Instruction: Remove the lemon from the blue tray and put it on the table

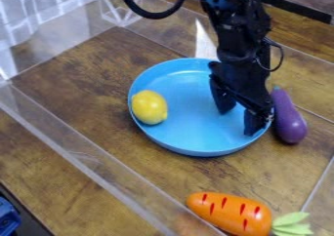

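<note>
Dark brown wood-plank table [78, 137], grain visible, with clear acrylic along the edge. On it, one round blue tray [193, 133], shallow, rim raised. Inside the tray, close to the rim at picture left: one lemon [148, 107]. Bright yellow, smooth-skinned, plumply oval; paler on the upper surface, deeper yellow toward the lower edge. Over the opposite side of the tray, well apart from the lemon: one black gripper [243, 113], fingers spread, pinching nothing. Just beside the tray, one purple eggplant [288, 117]. Nearer the camera, one orange carrot [231, 212], dark-marked, green-topped.
</note>
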